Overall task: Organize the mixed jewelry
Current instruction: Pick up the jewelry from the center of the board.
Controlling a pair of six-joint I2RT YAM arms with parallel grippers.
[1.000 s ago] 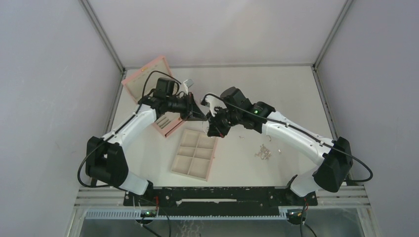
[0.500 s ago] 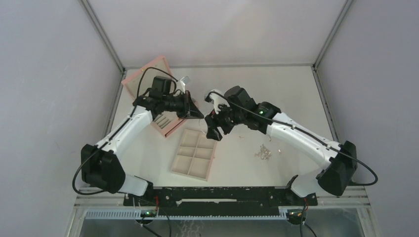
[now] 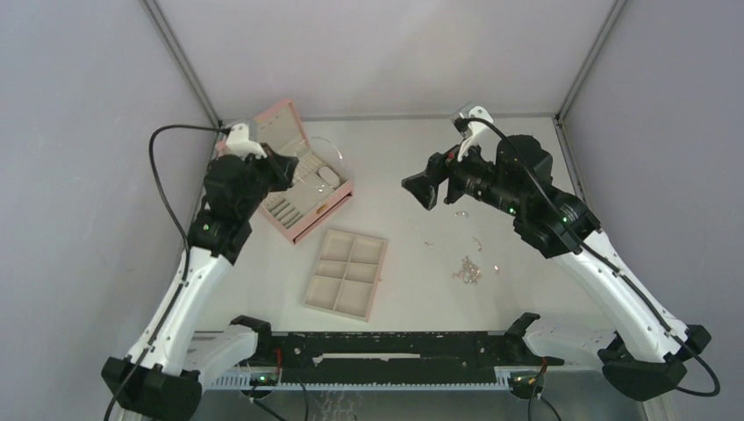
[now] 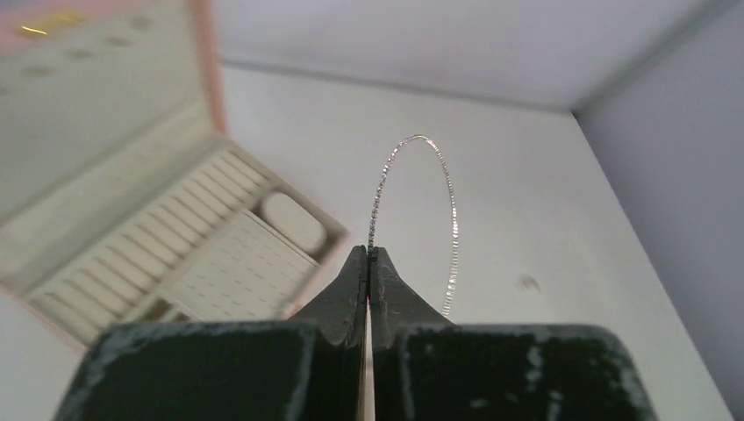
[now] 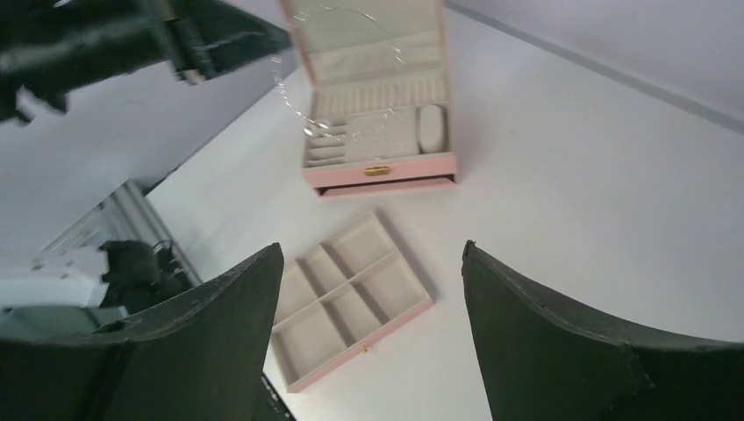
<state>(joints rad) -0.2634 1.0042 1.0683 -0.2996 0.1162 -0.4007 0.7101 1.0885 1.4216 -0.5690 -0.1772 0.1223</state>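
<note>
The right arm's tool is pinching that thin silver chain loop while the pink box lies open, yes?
No: it's the left tool pinching the chain loop, as the left wrist view shows. The pink box does lie open.

Arms high and apart — left end effector (image 4: 369,256) pinched tight, right end effector (image 5: 368,263) spread wide.

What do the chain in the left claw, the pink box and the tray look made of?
Chain: likely silver-coloured metal; it is thin, with glinting links.
Box: pink outer that may be faux leather, pale plush-looking lining and a gold-coloured clasp; the texture is too blurred to be sure.
Tray: matte beige lining, probably velvet-like fabric, with a pink edge.
</note>
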